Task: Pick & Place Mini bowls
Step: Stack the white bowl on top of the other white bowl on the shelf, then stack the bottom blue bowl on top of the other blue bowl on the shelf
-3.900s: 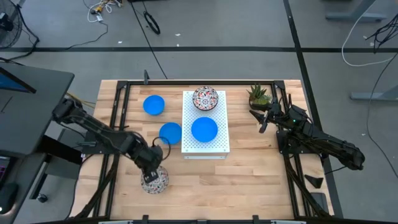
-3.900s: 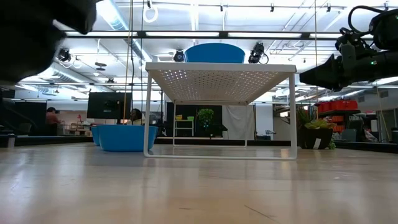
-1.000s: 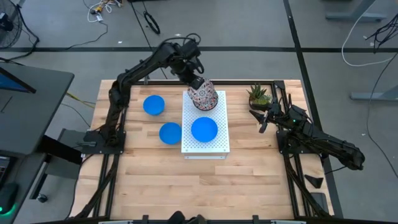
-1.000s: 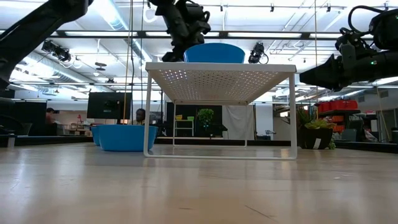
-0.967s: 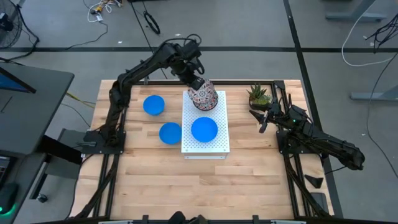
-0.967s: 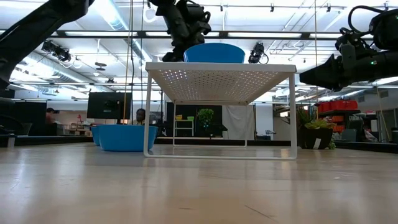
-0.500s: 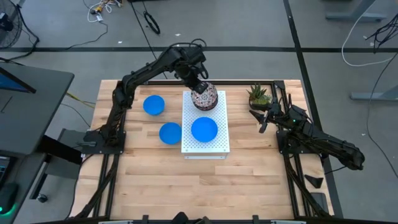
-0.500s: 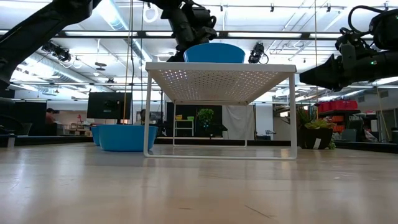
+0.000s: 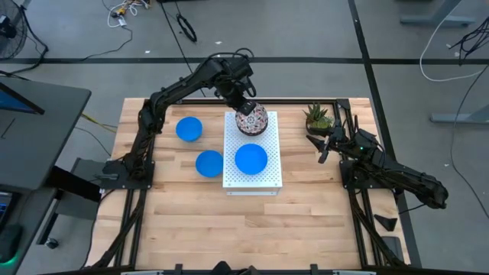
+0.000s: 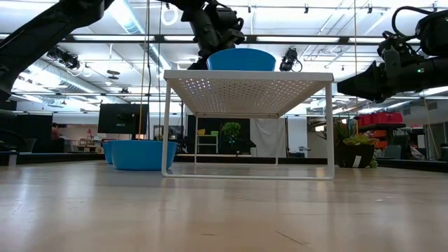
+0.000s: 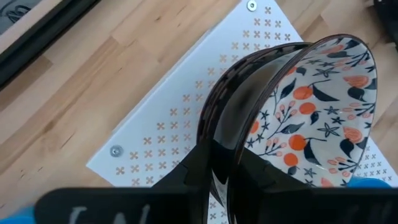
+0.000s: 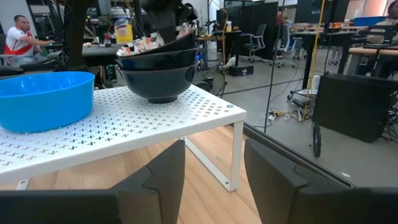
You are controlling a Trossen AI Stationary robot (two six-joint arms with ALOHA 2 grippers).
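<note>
No writing can be read on any of the things.

The left hand [image 9: 244, 106] reaches over the far end of the white board [image 9: 271, 177] and pinches the rim of the top floral bowl [image 9: 252, 121]. The left wrist view shows this closely: one dark finger [image 11: 249, 163] lies inside the floral bowl [image 11: 309, 106] and the other outside, with the bowl's dark outer wall between them. Its inside is white with orange-red berries and dark sprigs and stars.

The right wrist view shows what the high view hides: the floral bowls [image 12: 154, 62] form a stack of three on the board [image 12: 155, 127], dark on the outside, and the top one sits tilted in the left hand [image 12: 163, 22].

One blue bowl [image 9: 250, 158] stands on the near part of the board; it is plain bright blue. In the low view only this bowl [image 10: 241, 59] shows on top of the board [image 10: 248, 85], with the left hand [image 10: 213, 31] behind it.

Two more blue bowls [image 9: 189, 128] [image 9: 208, 163] sit on the desk [image 9: 229, 221] left of the board.

The right hand [image 9: 321, 145] hangs near the plant [image 9: 318, 116], fingers [image 12: 155, 177] spread and holding nothing.

A person [image 12: 22, 36] sits in the room behind.
</note>
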